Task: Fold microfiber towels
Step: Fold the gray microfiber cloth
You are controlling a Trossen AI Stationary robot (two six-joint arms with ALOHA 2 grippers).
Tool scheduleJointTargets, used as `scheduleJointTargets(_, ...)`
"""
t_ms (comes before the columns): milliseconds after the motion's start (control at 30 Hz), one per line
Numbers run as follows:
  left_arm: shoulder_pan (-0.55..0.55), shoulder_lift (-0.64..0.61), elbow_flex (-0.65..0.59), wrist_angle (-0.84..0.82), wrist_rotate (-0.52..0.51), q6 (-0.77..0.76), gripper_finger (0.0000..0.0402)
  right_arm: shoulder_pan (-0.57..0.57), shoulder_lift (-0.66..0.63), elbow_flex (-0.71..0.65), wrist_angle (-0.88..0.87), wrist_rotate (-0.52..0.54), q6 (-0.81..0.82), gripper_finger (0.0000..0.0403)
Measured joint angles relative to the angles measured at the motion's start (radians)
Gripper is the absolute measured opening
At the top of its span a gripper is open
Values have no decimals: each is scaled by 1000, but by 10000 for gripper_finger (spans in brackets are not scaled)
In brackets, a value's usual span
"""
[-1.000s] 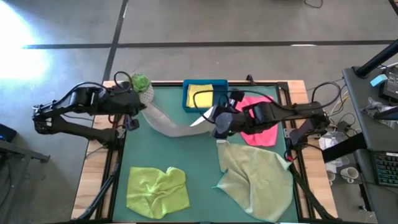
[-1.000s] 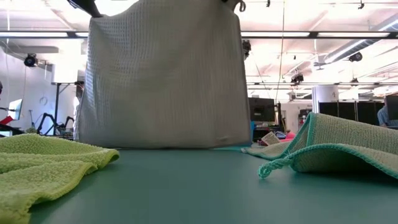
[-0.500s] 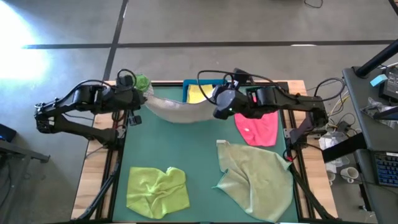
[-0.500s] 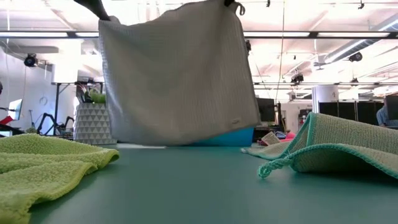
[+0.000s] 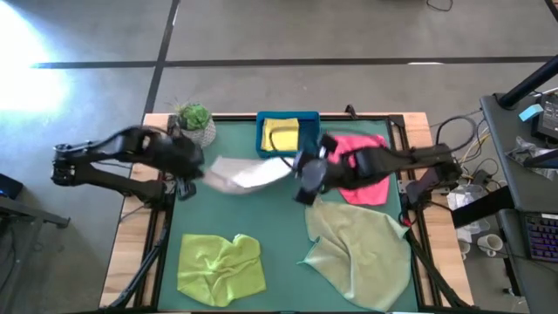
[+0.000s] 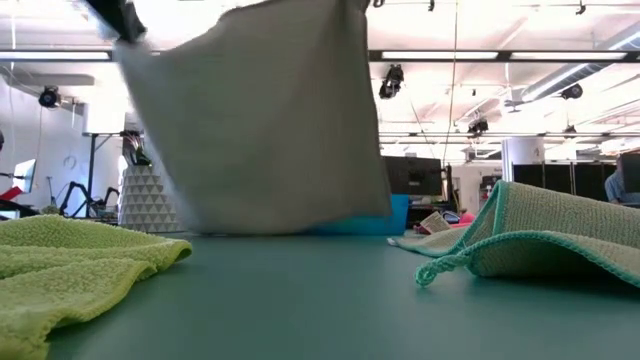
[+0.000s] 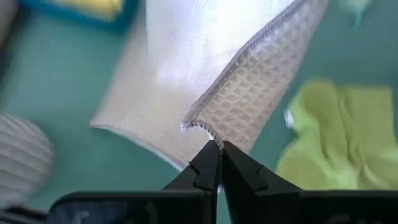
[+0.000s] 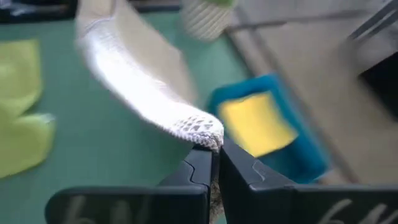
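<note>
Above the green table [image 5: 288, 218], the two arms hold the grey towel [image 5: 248, 173] stretched in the air between them, near the blue tray [image 5: 261, 133] at the far edge. The left gripper [image 7: 216, 163] and the right gripper [image 8: 214, 155] are each clenched on a corner. The step looks like spreading; next the towel probably needs lowering flat onto bare table before any fold.
</note>
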Motion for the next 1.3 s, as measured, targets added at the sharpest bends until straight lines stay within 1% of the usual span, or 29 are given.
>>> scheduleJointTargets(67,-42,-11,-87,20,10,-49,0,40,10,-48,-1,-56,96,8)
scheduleJointTargets(133,-80,-25,-167,75,26,-114,0,76,25,-98,0,-120,185,8)
scheduleJointTargets(267,-154,-32,-310,259,134,-239,0,143,55,-211,12,-243,317,8)
scheduleJointTargets(333,-196,-27,-363,323,147,-285,0,171,75,-272,36,-289,351,8)
scheduleJointTargets(400,-229,-19,-394,346,148,-315,0,187,92,-330,94,-335,376,8)
scheduleJointTargets(533,-265,-8,-416,331,149,-376,0,195,100,-437,209,-421,396,8)
scheduleJointTargets(633,-276,-7,-415,331,194,-446,0,195,100,-492,269,-513,443,8)
scheduleJointTargets(700,-290,-12,-398,303,221,-473,0,196,99,-496,276,-507,460,8)
scheduleJointTargets(767,-307,-23,-366,255,224,-486,0,197,88,-491,277,-471,453,8)
scheduleJointTargets(900,-311,-35,-306,128,224,-493,0,174,82,-466,282,-449,393,8)
scheduleJointTargets(967,-311,-41,-276,30,222,-493,0,159,82,-449,285,-431,356,8)
scheduleJointTargets(1100,-311,-51,-218,-121,194,-477,0,141,81,-411,292,-387,276,8)
scheduleJointTargets(1200,-311,-67,-199,-140,189,-465,0,128,81,-403,289,-396,247,8)
scheduleJointTargets(1300,-311,-70,-197,-122,189,-464,0,115,81,-407,289,-442,252,8)
